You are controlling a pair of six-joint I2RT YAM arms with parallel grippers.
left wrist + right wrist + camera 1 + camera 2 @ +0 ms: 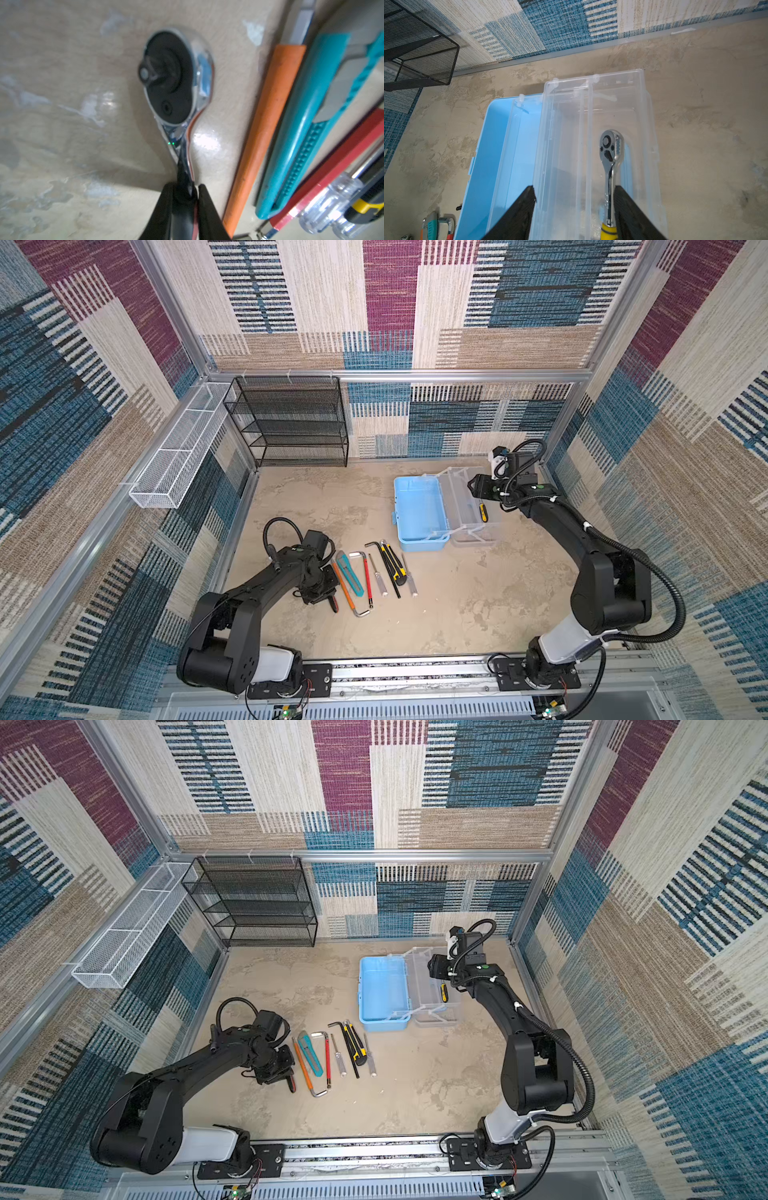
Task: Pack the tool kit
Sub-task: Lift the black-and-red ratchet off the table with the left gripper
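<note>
Left pincer (186, 188) is clenched: jaws nearly together, one finger pressed on each side of the dark grip of the red-handled ratchet (176, 83). The chrome head points away from the pincer, black drive face up, close over the tan table (62, 104). I cannot tell whether it is lifted clear or touching.

Just beside it lie an orange-handled tool (268, 124) and the teal utility knife (311, 124), the near end of the tool row (380, 572) spread on the table between the left arm and the box.

Over to the right pincer (574, 190): released, fingers standing wide apart and gripping nothing. It hovers over the clear tray (564, 135). The yellow-handled ratchet (610, 149) lies inside that tray, its shaft running right alongside one finger (627, 207). Contact there is too close to call.

The light blue toolbox (419, 510) sits open near the middle of the table, toward the back. The clear tray is swung out beside it on the side away from the tool row, and the blue tub shows nothing inside from above.
</note>
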